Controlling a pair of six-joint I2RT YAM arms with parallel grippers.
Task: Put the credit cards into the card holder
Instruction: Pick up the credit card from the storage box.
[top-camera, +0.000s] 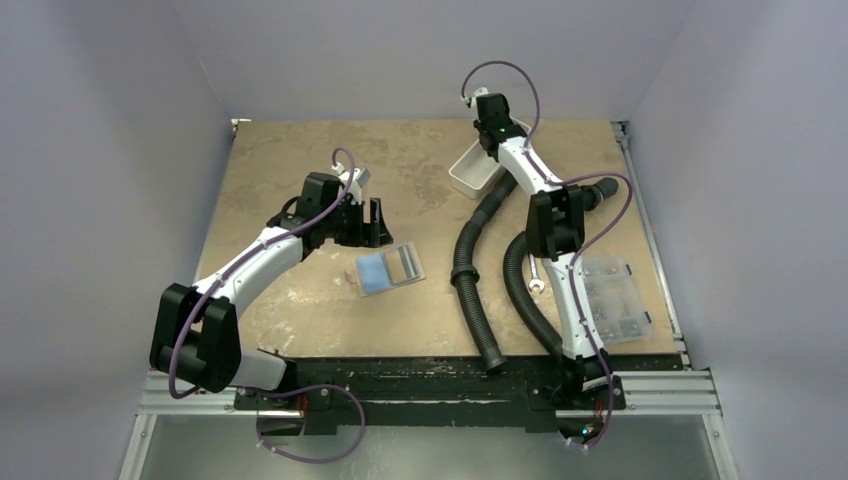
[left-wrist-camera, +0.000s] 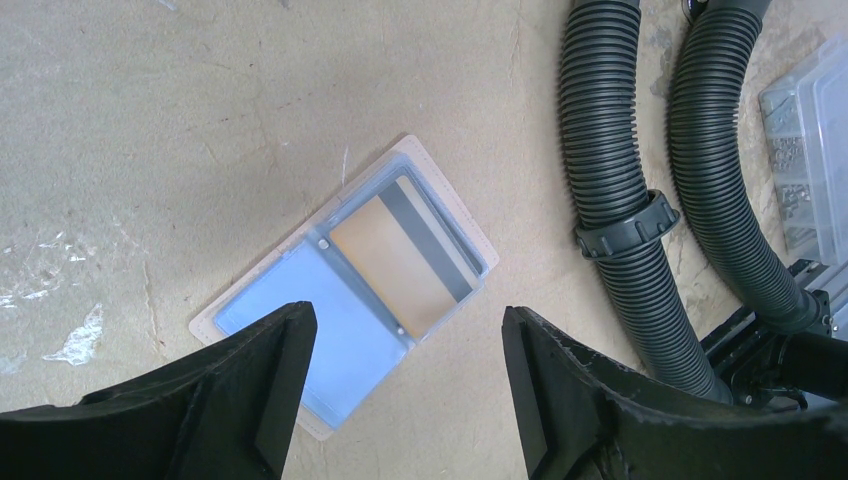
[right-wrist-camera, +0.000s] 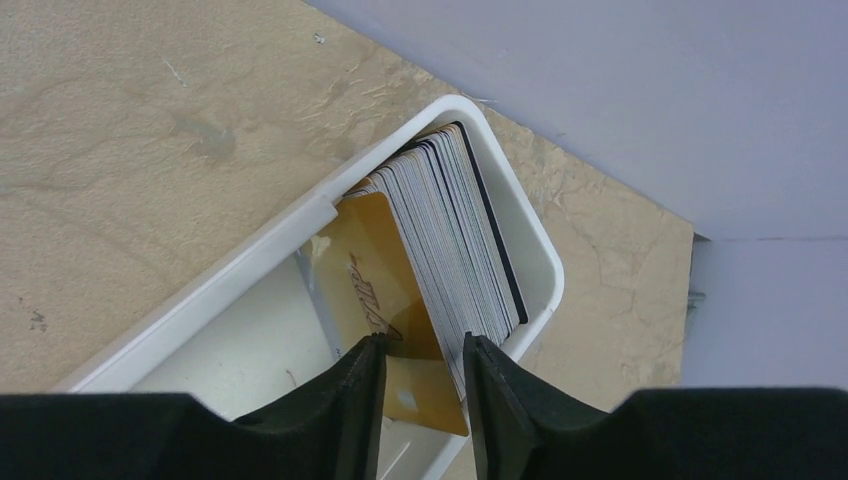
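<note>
Fingers (left-wrist-camera: 250, 400) on the left gripper (left-wrist-camera: 408, 315) are spread wide open, and it hangs just above the card holder (left-wrist-camera: 447, 188). The holder lies flat and opened out on the bench (top-camera: 300, 160), roughly mid-bench, a bit left of the two black corrugated hoses (top-camera: 465, 265). It's got a light blue card (left-wrist-camera: 350, 340) in its left pocket and an orange-tan card (left-wrist-camera: 395, 270) with a dark stripe in the right one, both under clear windows.

The right gripper (right-wrist-camera: 425, 350) is way over at the far side, reaching down into the white tray (right-wrist-camera: 250, 250) near the back wall. There's a whole stack of cards (right-wrist-camera: 450, 230) standing on edge in there, with a gold card (right-wrist-camera: 370, 270) leaning at the front and a black card (right-wrist-camera: 495, 220) at the very back. The right fingers (right-wrist-camera: 500, 400) sit fairly close together, straddling the near end of the gold card and the first few cards behind it. Honestly I can't tell whether they're actually pinching anything or just sitting around it.

A clear plastic compartment box (top-camera: 615, 300) sits on the right edge of the bench, beside the right arm.
</note>
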